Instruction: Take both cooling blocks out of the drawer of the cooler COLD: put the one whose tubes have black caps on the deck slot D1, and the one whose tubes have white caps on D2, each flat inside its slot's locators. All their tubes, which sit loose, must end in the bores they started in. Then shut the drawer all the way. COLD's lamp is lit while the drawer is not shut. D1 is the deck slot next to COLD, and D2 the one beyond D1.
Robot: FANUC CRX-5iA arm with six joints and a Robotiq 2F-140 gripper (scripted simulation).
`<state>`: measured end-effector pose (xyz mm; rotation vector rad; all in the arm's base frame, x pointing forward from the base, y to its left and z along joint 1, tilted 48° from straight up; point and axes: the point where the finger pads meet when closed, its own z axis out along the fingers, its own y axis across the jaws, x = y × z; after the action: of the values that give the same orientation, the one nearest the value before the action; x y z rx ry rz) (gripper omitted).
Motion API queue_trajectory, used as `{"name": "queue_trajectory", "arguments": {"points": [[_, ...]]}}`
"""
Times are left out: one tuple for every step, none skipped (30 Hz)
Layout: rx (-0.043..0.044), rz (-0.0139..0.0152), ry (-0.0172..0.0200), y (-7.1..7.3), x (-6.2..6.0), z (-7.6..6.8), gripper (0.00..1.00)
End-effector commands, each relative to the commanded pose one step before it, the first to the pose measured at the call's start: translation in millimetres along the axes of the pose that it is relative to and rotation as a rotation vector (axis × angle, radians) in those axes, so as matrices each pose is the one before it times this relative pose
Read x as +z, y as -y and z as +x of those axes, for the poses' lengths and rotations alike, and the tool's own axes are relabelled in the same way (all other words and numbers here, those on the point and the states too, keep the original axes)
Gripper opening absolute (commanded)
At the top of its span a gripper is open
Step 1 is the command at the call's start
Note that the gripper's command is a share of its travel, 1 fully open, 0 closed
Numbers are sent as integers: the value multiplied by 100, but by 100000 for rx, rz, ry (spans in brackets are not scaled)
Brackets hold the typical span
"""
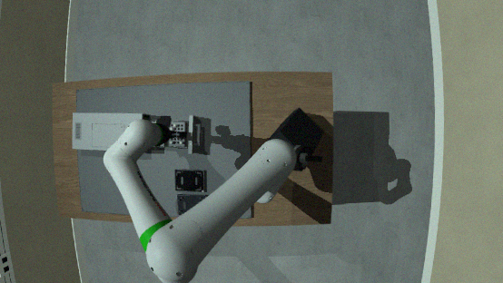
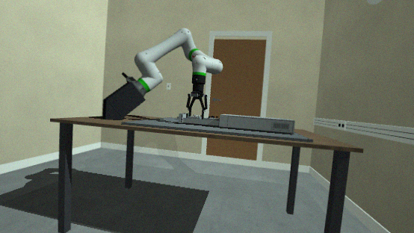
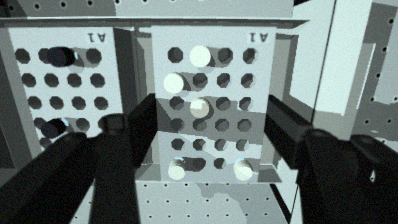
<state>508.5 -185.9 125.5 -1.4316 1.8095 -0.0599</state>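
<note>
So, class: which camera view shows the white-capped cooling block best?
The wrist view: the white-capped block fills the frame, showing its bores, five white caps and the gripper shut on its sides. The top view shows it small, partly hidden under the arm. The exterior view shows only a low sliver below the gripper.

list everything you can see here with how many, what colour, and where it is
Table: one, wooden, dark legs, mid-room.
Deck plate: one, grey, on the table.
Cooler COLD: one, grey, on the deck, drawer open.
White-cap block: one, grey, five white caps, in the drawer.
Black-cap block: one, grey, two black caps visible, beside it.
Deck slots: two, dark, beside the drawer.
Door: one, brown, back wall.
Arm: one, white, green bands.
Gripper: one, black, closed on the white-cap block.
</note>
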Motion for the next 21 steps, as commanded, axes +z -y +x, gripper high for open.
{"name": "queue_trajectory", "arguments": {"points": [[-35, 69, -89, 30, -122, 31, 10], [0, 0, 0, 0, -33, 0, 10], [0, 0, 0, 0, -33, 0, 10], [0, 0, 0, 0, 0, 0, 10], [0, 0, 0, 0, 0, 0, 10], [0, 0, 1, 0, -34, 0, 10], [0, 0, 0, 0, -33, 0, 10], [0, 0, 0, 0, -33, 0, 10], [0, 0, 0, 0, -33, 0, 10], [0, 0, 0, 0, -33, 0, 10], [0, 0, 0, 0, -33, 0, 10], [0, 0, 0, 0, -33, 0, 10], [0, 0, 0, 0, -33, 0, 10], [0, 0, 0, 0, -33, 0, 10], [0, 0, 0, 0, -33, 0, 10], [0, 0, 0, 0, -33, 0, 10], [0, 0, 0, 0, -33, 0, 10], [0, 0, 0, 0, -33, 0, 10], [0, 0, 0, 0, -33, 0, 10], [0, 0, 0, 0, -33, 0, 10], [0, 0, 0, 0, 0, 0, 10]]}}
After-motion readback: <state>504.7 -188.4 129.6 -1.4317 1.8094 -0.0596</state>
